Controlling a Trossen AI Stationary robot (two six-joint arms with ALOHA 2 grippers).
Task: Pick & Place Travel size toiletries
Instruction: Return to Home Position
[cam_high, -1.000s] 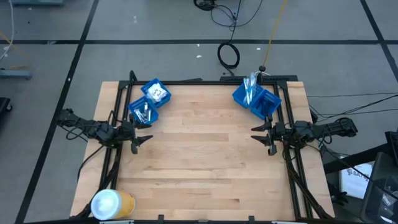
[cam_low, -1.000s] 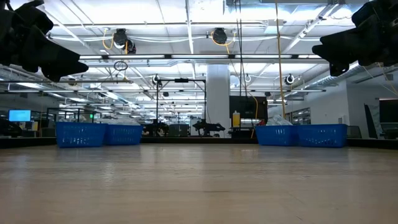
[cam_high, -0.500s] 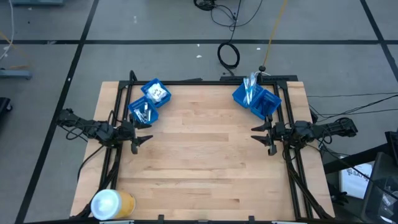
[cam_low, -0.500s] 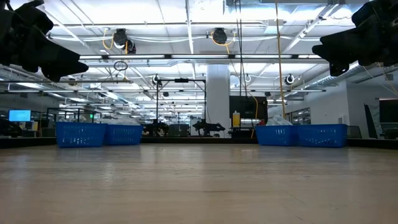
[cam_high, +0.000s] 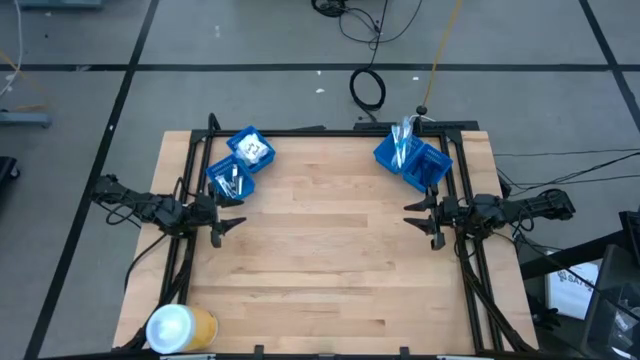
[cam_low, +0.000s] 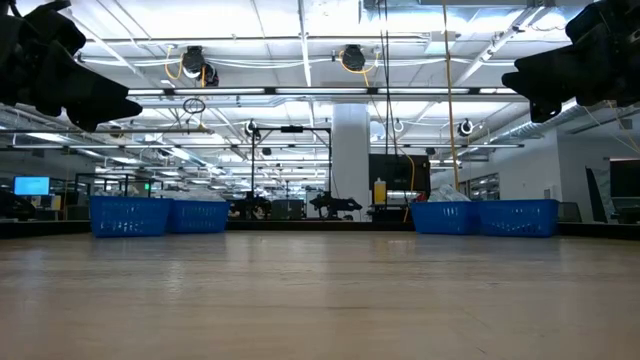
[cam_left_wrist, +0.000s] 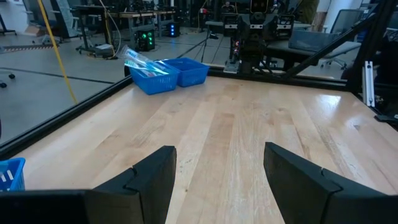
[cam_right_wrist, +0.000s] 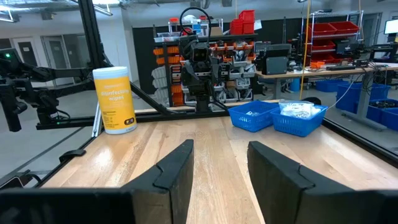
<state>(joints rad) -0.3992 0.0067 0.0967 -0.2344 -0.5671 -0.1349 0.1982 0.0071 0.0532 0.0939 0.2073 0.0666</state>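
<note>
No change: we're holding L arm (cam_high: 150, 208) & R arm (cam_high: 505, 210) at the table's (cam_high: 330, 270) side edges, jaws gaping, empty. Toiletries (cam_high: 233, 181) are lying in bins (cam_high: 437, 168) at table's far corners; looking done.

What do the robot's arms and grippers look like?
The left arm and right arm are slim, black and jointed, with black cables looping alongside. The left gripper and right gripper each end in two broad, angular black fingers. No markings show.

Smooth pale wood table (cam_high: 330, 260); blue plastic mesh bins (cam_low: 130, 216)
</note>
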